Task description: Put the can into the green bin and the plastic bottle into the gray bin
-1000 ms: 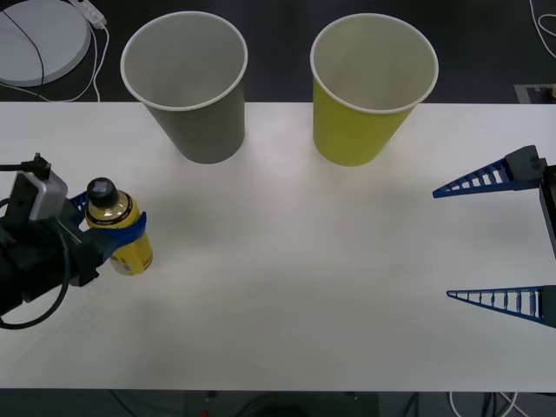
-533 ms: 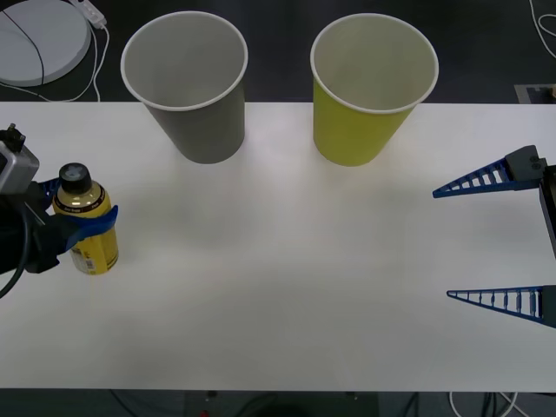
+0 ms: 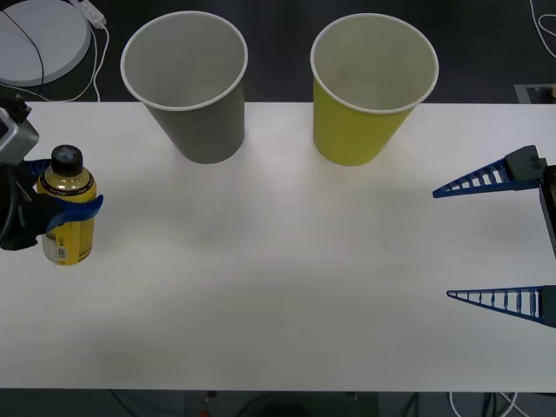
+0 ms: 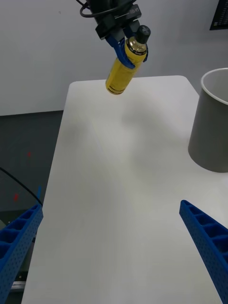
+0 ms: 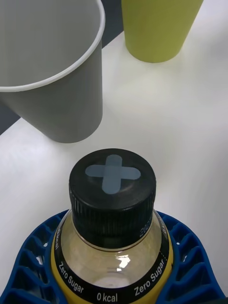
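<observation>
One bottle in hand: left tool [image 3: 54, 207] pinches the plastic bottle [image 3: 65, 217] above the counter's [image 3: 287, 278] left edge; next, carry further left, away from the gray bin [image 3: 187, 82]. Right tool [image 3: 486, 239] idles spread.

White table [image 3: 287, 287] takes up most of the space. Dark floor [image 3: 278, 52] behind it, with a round white disc [image 3: 39, 39] plus cable [image 3: 95, 52] off the table's far left corner. Plain pale wall [image 4: 47, 47] past its left end.
</observation>
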